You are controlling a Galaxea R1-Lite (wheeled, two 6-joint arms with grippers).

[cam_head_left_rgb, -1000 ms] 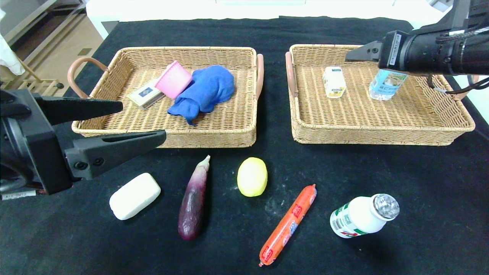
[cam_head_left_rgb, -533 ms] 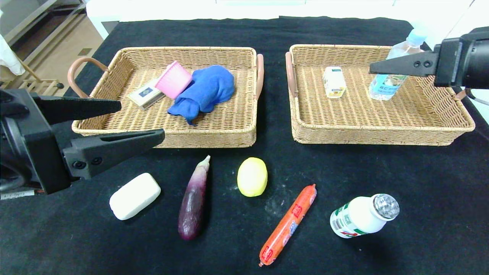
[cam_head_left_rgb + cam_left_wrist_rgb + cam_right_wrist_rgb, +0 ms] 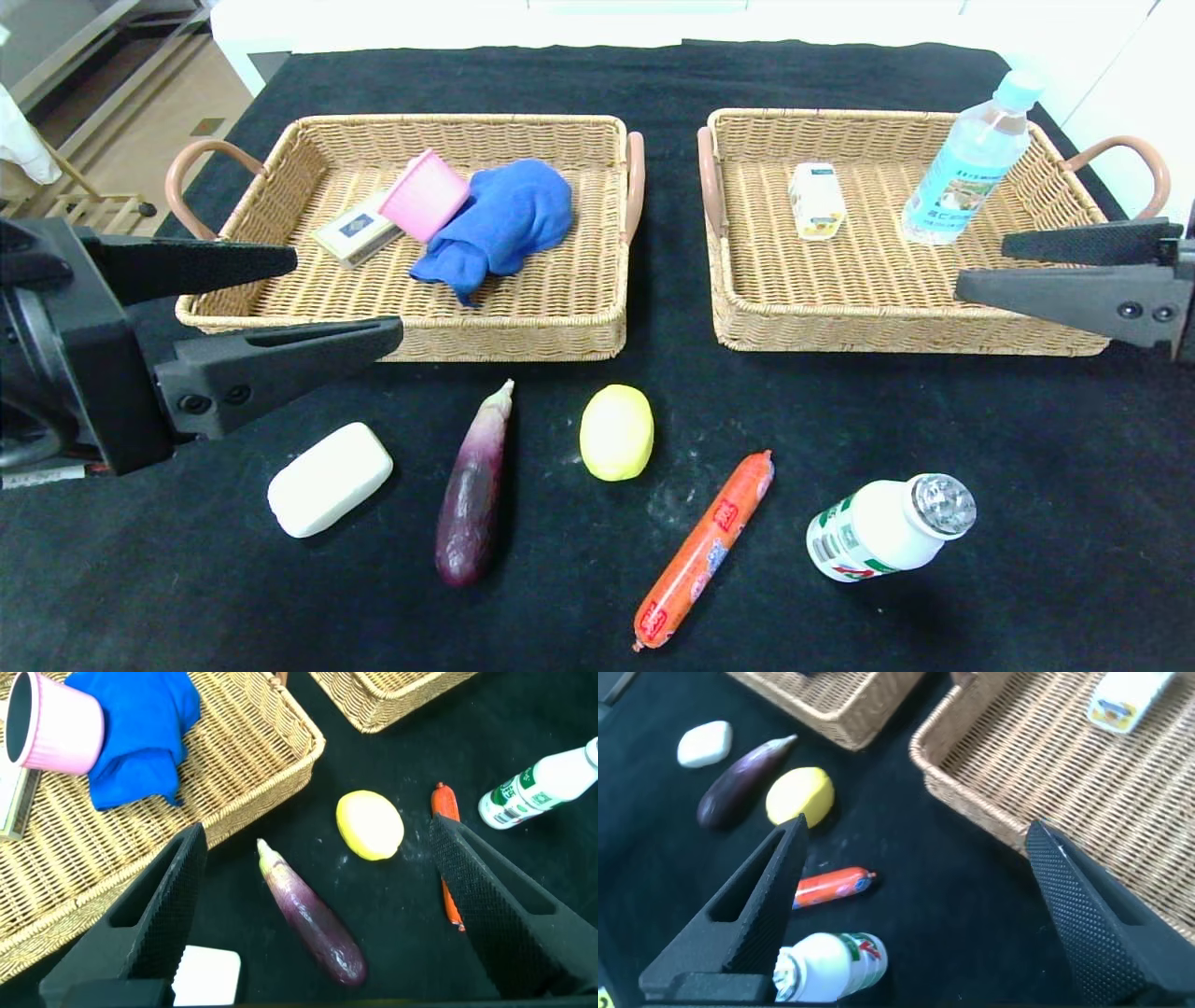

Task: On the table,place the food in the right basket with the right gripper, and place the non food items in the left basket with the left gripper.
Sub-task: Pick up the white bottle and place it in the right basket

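Lying on the black table (image 3: 934, 420), the food and the soap bar wait in a row before two spread, empty grippers.

The white soap bar (image 3: 330, 479) sits just below the left gripper (image 3: 347, 299), whose fingers stand wide apart over the left basket's (image 3: 401, 338) front rim. Beside the bar lie the purple aubergine (image 3: 474, 490), yellow fruit (image 3: 616, 432), orange-red sausage (image 3: 704, 549) and white drink bottle (image 3: 887, 530). The right gripper (image 3: 980, 266), fingers likewise spread and holding nothing, hangs at the right basket's (image 3: 896, 331) near right corner, well apart from the drink bottle. That basket holds a small white carton (image 3: 817, 200) and a clear water bottle (image 3: 971, 159); the left one a pink cup (image 3: 425, 196), blue cloth (image 3: 499, 226) and small box (image 3: 355, 231).
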